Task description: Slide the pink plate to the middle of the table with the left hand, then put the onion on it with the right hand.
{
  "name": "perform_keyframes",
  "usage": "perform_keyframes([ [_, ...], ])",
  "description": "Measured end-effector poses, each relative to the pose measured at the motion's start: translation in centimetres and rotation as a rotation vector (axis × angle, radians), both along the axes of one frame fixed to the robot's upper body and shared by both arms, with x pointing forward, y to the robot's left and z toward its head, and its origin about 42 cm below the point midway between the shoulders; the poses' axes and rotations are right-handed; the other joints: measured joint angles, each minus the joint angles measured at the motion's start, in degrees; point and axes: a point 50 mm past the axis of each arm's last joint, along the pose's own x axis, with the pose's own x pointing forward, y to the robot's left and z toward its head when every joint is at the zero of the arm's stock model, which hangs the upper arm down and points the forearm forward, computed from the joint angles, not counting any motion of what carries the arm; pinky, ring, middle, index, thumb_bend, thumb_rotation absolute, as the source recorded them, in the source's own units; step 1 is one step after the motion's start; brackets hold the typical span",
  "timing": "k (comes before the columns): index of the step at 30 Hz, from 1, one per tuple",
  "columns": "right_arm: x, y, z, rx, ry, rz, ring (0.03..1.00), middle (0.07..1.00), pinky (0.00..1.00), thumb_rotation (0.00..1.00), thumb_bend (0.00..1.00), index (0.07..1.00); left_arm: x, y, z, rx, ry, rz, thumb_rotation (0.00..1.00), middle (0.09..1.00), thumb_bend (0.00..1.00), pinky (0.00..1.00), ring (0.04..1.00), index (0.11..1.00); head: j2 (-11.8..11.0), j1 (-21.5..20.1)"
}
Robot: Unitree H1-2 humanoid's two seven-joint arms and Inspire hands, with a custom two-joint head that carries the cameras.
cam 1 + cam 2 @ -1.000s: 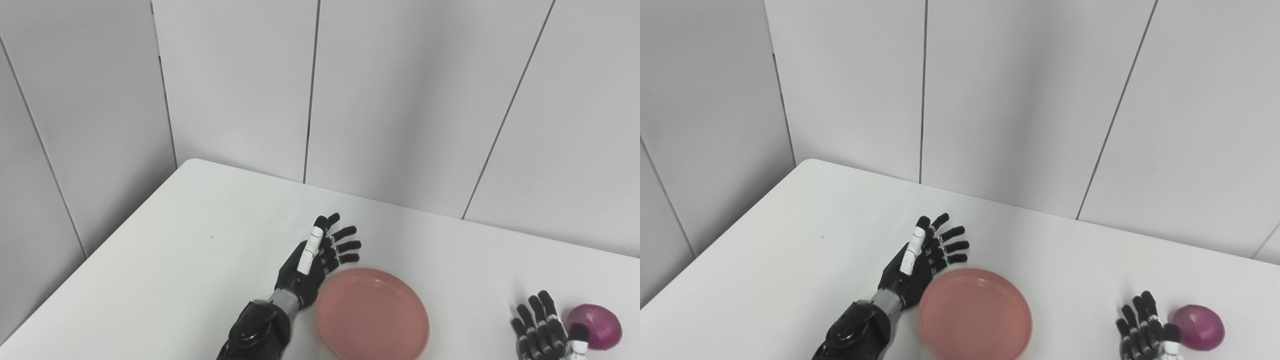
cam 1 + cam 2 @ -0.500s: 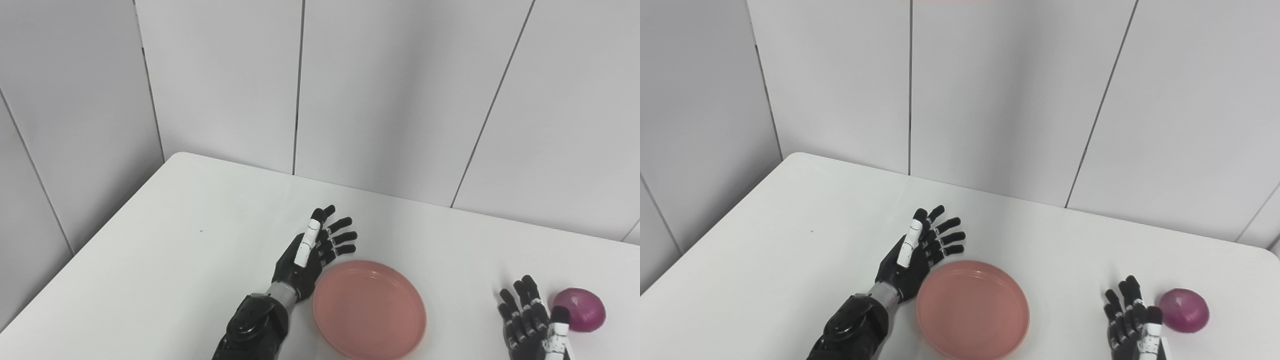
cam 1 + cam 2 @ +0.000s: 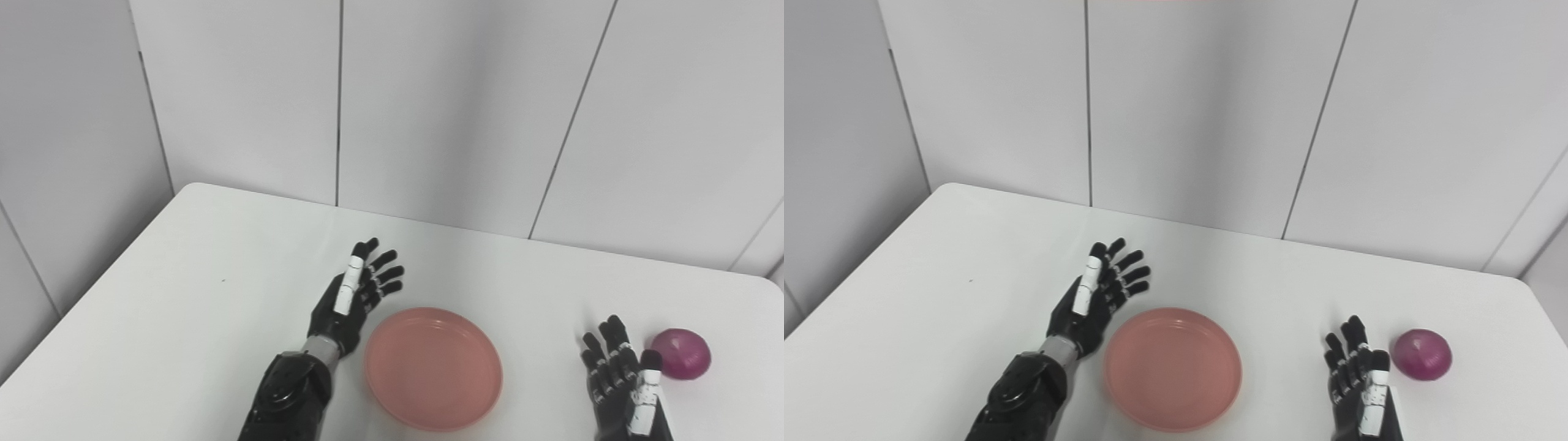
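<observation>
While the head cameras have panned rightward, the pink plate [image 3: 433, 367] sits mid-counter with the left hand [image 3: 352, 300], fingers apart, now just clear at its ten o'clock. The sliding looks finished. The right hand [image 3: 1356, 376], fingers spread and empty, waits just beside the onion [image 3: 1421, 354], which lies at its two o'clock.

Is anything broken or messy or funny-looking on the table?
Nothing stands out. The pink plate sits flat and whole, with nothing in it. The onion lies on the table by itself, to the plate's right. The left hand and right hand are open and hold nothing.
</observation>
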Motion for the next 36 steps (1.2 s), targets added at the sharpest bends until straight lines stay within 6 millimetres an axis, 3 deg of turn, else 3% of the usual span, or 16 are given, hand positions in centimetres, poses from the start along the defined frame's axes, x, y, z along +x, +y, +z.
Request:
perform_keyframes([
  [8,0.0,2.0,0.1,0.012,-0.002,0.004,0.946,0.986,0.99,0.95,0.83,0.967,0.1,1.4,0.5,0.126,-0.006,-0.021,0.89,0.952,0.83,0.99,0.951,0.975,0.6,-3.6],
  [15,0.0,3.4,0.5,0.003,-0.008,-0.010,0.926,0.951,0.97,0.94,0.86,0.947,0.1,1.9,0.9,0.156,0.009,-0.037,0.90,0.987,0.83,1.00,0.996,0.985,1.5,-7.9],
  [23,-0.4,4.1,1.2,-0.009,-0.025,-0.037,0.934,0.956,0.97,0.92,0.83,0.954,0.0,1.9,1.5,0.159,0.045,-0.043,0.91,0.991,0.81,1.00,1.000,0.990,1.5,-9.9],
  [29,-0.5,3.4,2.0,-0.075,-0.017,-0.064,0.913,0.945,0.93,0.93,0.85,0.943,-0.1,1.6,1.7,0.162,0.057,-0.050,0.91,0.990,0.79,1.00,1.000,0.987,1.4,-11.1],
  [36,-0.4,0.0,4.3,-0.151,-0.038,-0.171,0.897,0.930,0.92,0.88,0.91,0.920,-0.2,1.0,1.5,0.149,0.066,-0.050,0.90,0.986,0.78,1.00,0.997,0.986,0.9,-13.1],
])
